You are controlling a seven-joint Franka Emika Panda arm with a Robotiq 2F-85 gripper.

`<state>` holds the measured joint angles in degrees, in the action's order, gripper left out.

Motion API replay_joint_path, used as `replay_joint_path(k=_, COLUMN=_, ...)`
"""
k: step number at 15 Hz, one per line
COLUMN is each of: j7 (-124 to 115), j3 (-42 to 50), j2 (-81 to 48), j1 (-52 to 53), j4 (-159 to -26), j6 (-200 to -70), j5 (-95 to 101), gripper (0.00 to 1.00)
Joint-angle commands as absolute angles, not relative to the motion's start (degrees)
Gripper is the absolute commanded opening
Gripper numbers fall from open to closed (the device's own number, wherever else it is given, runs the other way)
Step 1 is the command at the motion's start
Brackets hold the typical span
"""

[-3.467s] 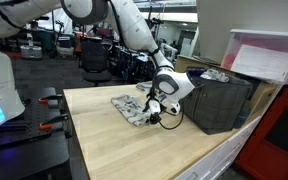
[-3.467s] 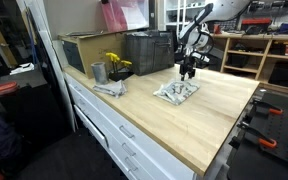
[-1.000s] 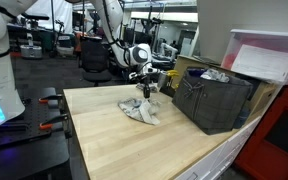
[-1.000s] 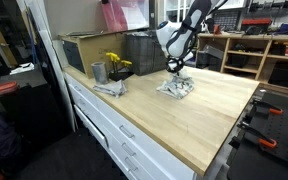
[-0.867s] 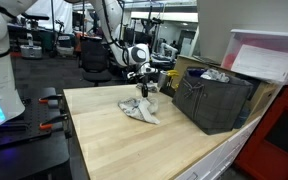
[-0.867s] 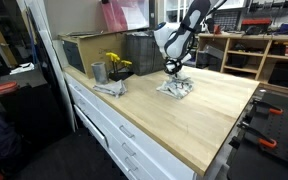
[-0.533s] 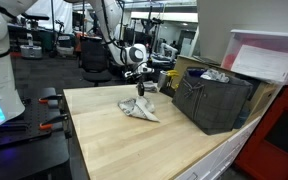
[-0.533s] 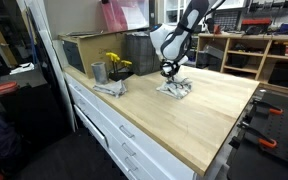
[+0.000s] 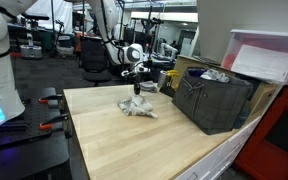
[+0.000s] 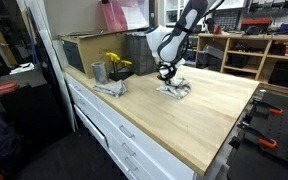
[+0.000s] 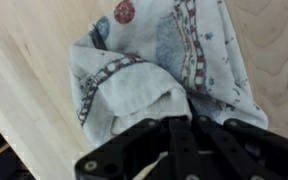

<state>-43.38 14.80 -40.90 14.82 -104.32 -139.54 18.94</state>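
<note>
Your gripper (image 9: 136,90) closed tight on a fold of the patterned cloth (image 9: 140,108), cloth bunched on the wooden table (image 9: 114,148) (its top drawn up between your fingers (image 11: 134,146)), near the dark crate (image 9: 216,100).

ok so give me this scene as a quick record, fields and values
end effector: shut, pointing down, pinching a fold of the cloth
cloth: pale, patterned, bunched, its lower part lying on the table
table: light wood
dark crate: on the table beside the cloth, not touching it
metal cup: on the table, beside yellow flowers
grey rag: lying at the foot of the metal cup
</note>
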Motion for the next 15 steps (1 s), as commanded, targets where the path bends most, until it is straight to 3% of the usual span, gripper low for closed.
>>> replay_joint_path(k=1, j7=-43.56, j3=13.2, j2=-37.29, j1=15.05, j4=-107.74, j6=-139.37, j5=18.4, gripper=0.01)
replay_joint_path(k=9, j7=-42.23, j3=9.49, j2=-35.28, j1=14.29, j4=-112.39, j6=-140.38, j5=17.3, gripper=0.01)
replay_joint_path(k=10, j7=-42.1, j3=9.52, j2=-35.32, j1=14.07, j4=-112.87, j6=-140.78, j5=17.4, gripper=0.31)
replay_joint_path(k=11, j7=-42.27, j3=9.74, j2=-35.31, j1=14.13, j4=-113.27, j6=-141.27, j5=17.71, gripper=0.32)
replay_joint_path(k=15, j7=-43.21, j3=11.83, j2=-34.48, j1=14.31, j4=-115.28, j6=-145.1, j5=18.93, gripper=0.61)
